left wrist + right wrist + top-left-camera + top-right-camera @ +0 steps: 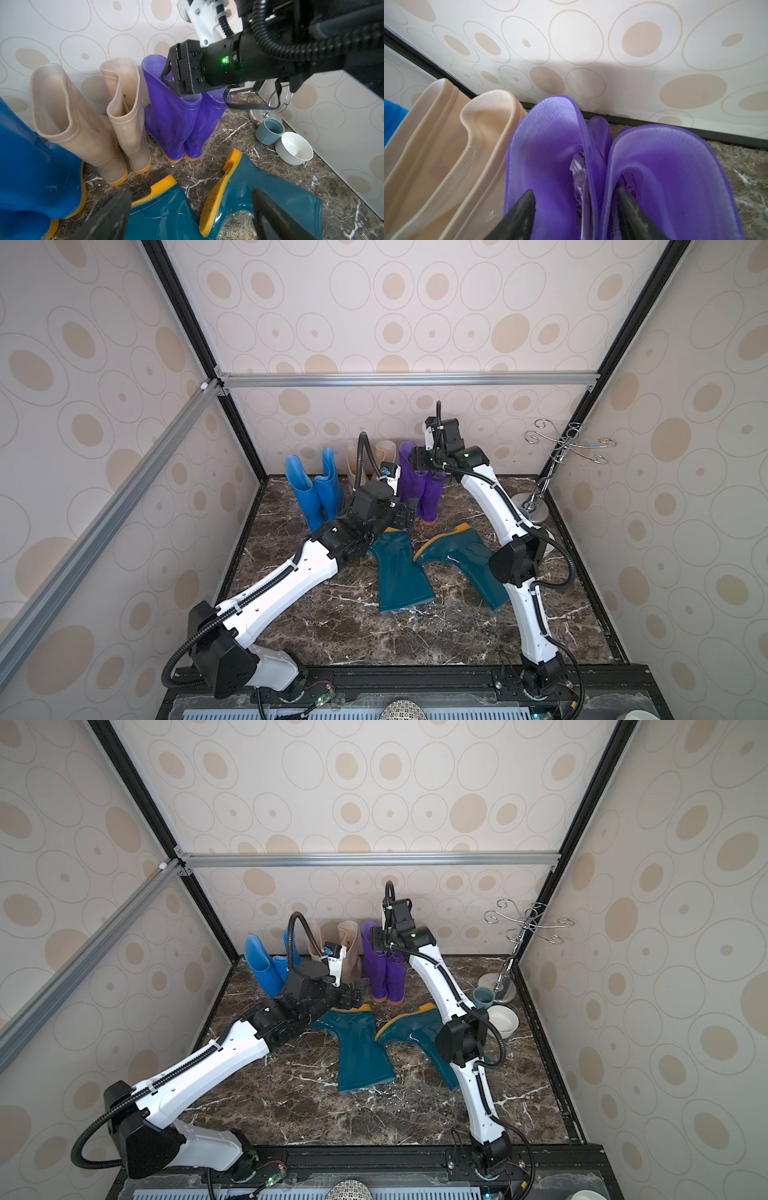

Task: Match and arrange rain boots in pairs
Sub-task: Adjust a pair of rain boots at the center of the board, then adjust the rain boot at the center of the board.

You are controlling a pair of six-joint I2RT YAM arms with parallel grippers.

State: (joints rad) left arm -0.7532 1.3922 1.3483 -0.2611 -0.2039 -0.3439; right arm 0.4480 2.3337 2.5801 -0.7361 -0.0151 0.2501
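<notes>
Right fingers [521, 216] were spread apart over the tops of the two purple boots [550, 149]. One finger sat at each opening with the boots' touching walls between them, seemingly pinching nothing. That pair stood upright at the back wall, next to the upright beige boots [79, 124] and blue boots [305, 489]. Left fingers [112, 218] were spread wide and empty, low over the feet of two teal boots [401, 572]. These lay flat on the counter [415, 639] with orange soles toward the row. The step looked like leaving the purple pair. A straight upward lift would likely be safest, so neither finger hooked a soft rim and tipped a boot. Standing the teal boots would probably come after, clear of the cup [269, 131] and bowl [294, 148] nearby.
</notes>
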